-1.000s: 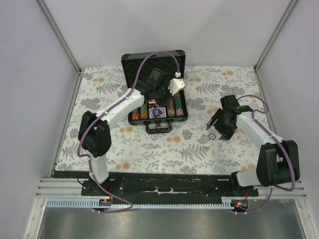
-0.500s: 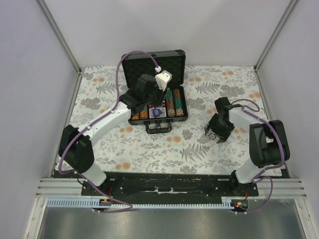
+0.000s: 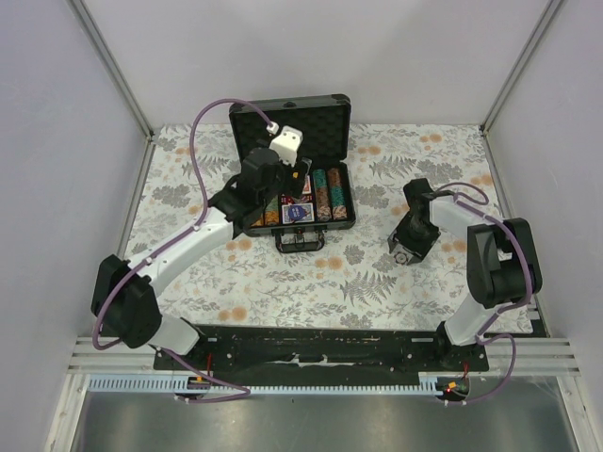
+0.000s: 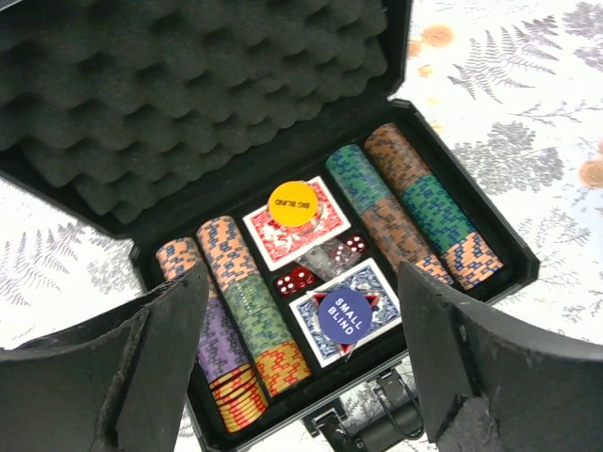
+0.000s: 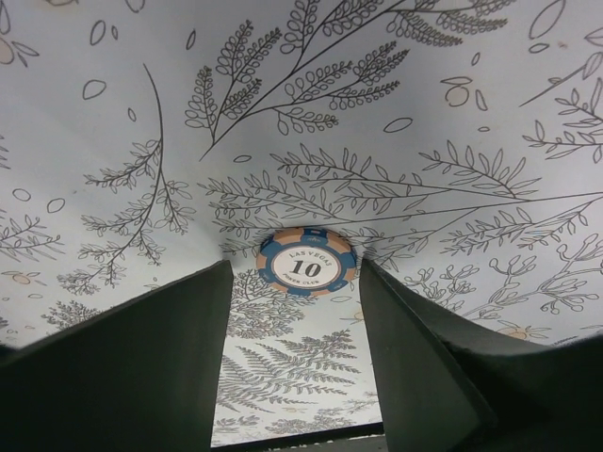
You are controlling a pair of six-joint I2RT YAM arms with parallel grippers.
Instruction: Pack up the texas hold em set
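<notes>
We find the case (image 3: 351, 196) open at the far middle of the worktop (image 3: 377, 273). Its lid (image 4: 188, 94) stands up behind the tray and shows egg-crate foam. The handle (image 3: 300, 242) faces the arms.

Tray contents, as seen in the left wrist view:
- Two chip rows (image 4: 236, 320) fill the left side, and two more fill the right side.
- The red deck (image 4: 311, 231) lies in the far centre slot, with the yellow button (image 4: 291, 201) marked BIG BLIND on top of it.
- The blue deck (image 4: 377, 287) lies in the near centre slot, with the blue button (image 4: 341, 316) marked SMALL BLIND on top of it.
- The red dice (image 4: 295, 279) sit between the two decks.

The left end effector (image 4: 301, 282) hovers above the near edge of the case. Its jaws are spread wide and hold nothing.

One loose chip (image 5: 307, 262), blue and tan and marked 10, lies flat on the worktop to the right of the case and well apart from it. The right end effector (image 5: 295, 273) is lowered over this chip. Its jaws are parted, with one finger on each side of the chip. The chip sits at the fingertips, and it is not clamped. We cannot tell whether the right finger touches its rim.
</notes>
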